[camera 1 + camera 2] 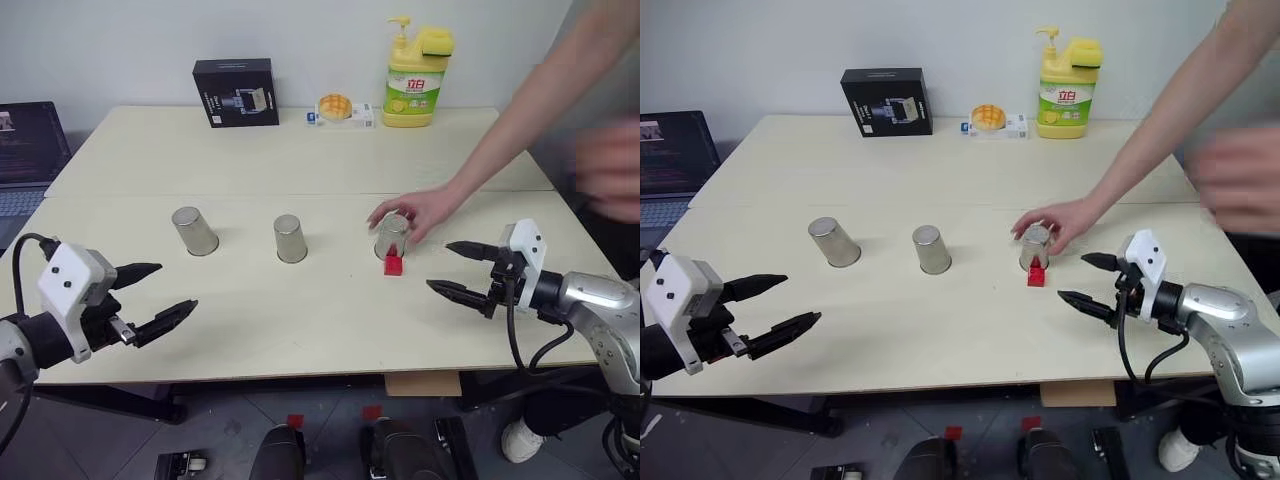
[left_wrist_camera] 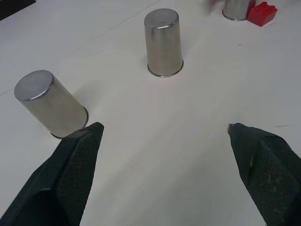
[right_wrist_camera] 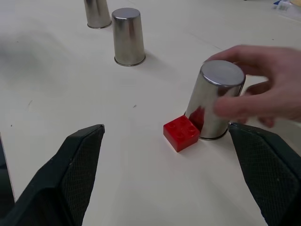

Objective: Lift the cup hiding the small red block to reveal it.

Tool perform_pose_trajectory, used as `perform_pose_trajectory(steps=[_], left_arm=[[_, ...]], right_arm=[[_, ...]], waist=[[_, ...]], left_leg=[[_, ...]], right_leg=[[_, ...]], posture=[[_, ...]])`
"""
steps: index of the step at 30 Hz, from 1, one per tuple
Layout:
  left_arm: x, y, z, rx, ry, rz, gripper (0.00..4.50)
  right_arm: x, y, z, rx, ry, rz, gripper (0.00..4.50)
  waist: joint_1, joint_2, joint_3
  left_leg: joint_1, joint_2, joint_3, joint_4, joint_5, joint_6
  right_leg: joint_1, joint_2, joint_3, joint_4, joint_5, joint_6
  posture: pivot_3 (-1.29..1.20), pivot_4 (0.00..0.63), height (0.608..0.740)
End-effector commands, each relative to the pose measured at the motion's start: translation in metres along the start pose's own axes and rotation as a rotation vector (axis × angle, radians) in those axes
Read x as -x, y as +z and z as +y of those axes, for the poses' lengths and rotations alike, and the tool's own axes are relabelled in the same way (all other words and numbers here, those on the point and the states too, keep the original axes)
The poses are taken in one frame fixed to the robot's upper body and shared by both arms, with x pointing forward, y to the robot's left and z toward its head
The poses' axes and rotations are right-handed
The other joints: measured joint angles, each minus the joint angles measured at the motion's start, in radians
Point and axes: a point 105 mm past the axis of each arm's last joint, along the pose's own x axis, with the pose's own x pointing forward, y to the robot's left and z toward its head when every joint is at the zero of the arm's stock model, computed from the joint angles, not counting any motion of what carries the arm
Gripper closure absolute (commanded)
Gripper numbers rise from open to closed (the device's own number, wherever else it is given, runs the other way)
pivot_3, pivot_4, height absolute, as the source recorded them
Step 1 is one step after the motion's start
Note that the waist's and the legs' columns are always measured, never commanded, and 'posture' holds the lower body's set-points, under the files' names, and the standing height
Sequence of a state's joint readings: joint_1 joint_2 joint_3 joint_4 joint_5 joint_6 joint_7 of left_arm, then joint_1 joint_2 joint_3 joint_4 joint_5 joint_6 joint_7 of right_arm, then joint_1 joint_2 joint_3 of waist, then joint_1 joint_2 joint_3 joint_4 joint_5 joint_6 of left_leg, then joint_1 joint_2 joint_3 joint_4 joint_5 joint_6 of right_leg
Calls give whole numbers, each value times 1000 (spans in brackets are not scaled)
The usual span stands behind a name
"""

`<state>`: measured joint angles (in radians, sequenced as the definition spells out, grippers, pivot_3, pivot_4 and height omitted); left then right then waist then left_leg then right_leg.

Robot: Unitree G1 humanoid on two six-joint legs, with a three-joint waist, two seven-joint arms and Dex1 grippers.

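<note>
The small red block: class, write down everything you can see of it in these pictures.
The small red block is a bright red plastic brick, squat and boxy, with low round studs on its top face. It looks glossy and whole. It lies flat, studs up, uncovered on the pale tabletop, right at the foot of the upside-down steel cup that a person's hand is holding; whether brick and cup touch cannot be told. Neither pincer touches it.
</note>
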<state>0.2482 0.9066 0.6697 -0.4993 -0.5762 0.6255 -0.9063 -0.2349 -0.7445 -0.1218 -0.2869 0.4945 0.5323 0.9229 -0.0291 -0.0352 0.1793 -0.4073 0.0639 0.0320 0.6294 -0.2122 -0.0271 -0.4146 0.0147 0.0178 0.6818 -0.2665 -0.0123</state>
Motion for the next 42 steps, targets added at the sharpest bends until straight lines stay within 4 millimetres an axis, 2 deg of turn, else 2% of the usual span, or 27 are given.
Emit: perform_pose_trajectory(steps=[1, 32, 40, 42], left_arm=[[0, 9, 0, -35, -2, -17, 0], [-4, 10, 2, -43, -16, -16, 0], [-11, 15, 1, -36, -22, -47, 0], [-14, 17, -4, 4, -75, -62, 0]], right_arm=[[4, 15, -1, 45, -6, -41, 32], [3, 13, 3, 44, 8, -39, 32], [-7, 21, 12, 42, 47, -56, 32], [-13, 26, 19, 30, 76, -64, 32]], waist=[[0, 0, 0], [0, 0, 0], [0, 0, 0], [0, 0, 0]], left_leg=[[0, 0, 0, 0, 0, 0], [0, 0, 0, 0, 0, 0], [0, 0, 0, 0, 0, 0], [0, 0, 0, 0, 0, 0]], right_leg=[[0, 0, 0, 0, 0, 0], [0, 0, 0, 0, 0, 0], [0, 0, 0, 0, 0, 0], [0, 0, 0, 0, 0, 0]], posture=[[0, 150, 740], [0, 150, 740], [0, 150, 740], [0, 150, 740]])
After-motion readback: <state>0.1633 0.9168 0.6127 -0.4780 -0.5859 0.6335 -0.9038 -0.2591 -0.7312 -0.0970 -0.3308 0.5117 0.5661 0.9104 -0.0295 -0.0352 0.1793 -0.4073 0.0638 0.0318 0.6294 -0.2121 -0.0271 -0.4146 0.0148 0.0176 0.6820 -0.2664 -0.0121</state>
